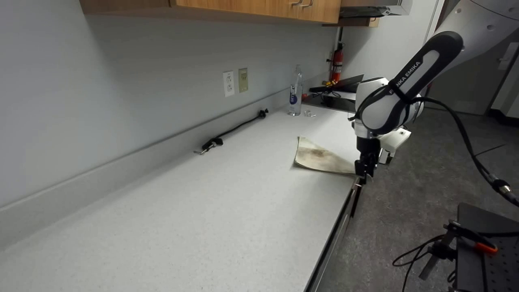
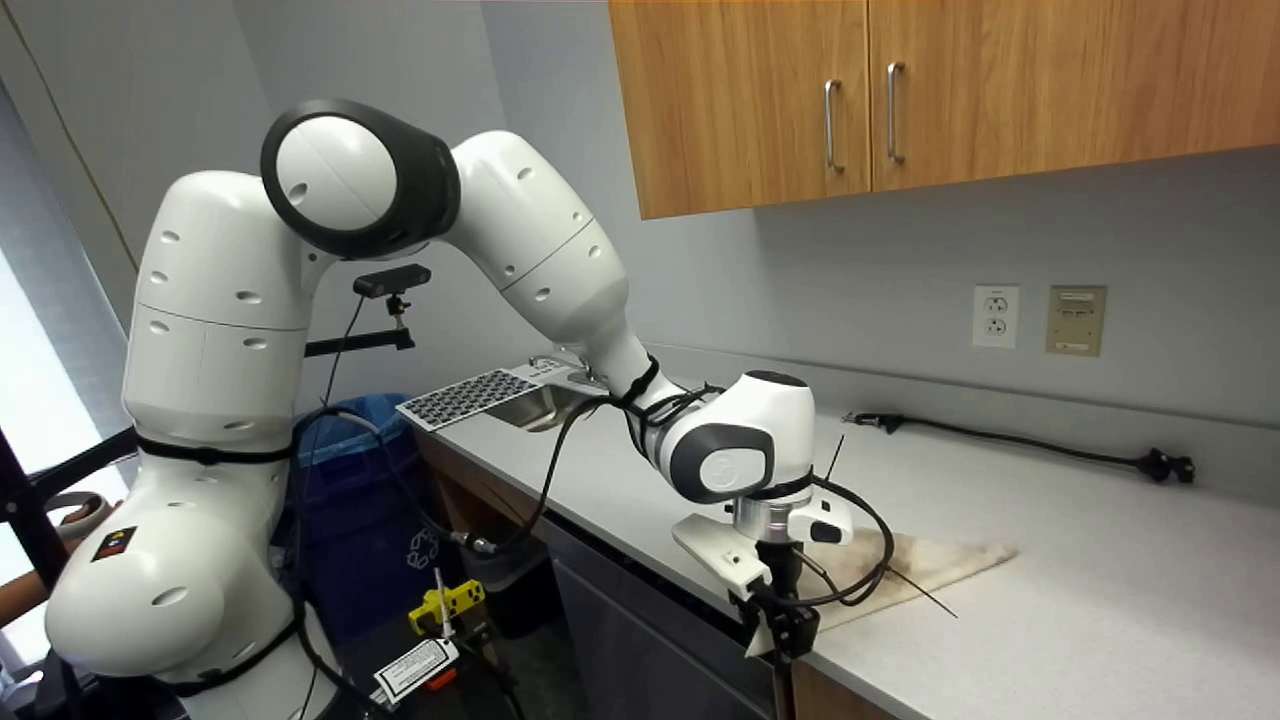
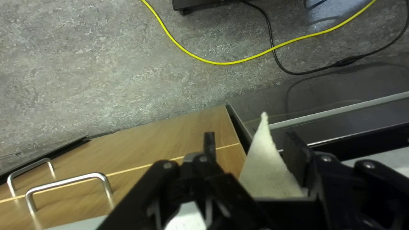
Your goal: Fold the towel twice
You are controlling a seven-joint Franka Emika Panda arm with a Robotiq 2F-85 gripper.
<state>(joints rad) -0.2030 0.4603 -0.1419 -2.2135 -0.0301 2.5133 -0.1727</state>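
here the towel (image 3: 269, 169) has one corner between parted jaws

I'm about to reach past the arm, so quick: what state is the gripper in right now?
Gripper: open, holding nothing; a corner of the towel shows between its parted jaws, not clamped.
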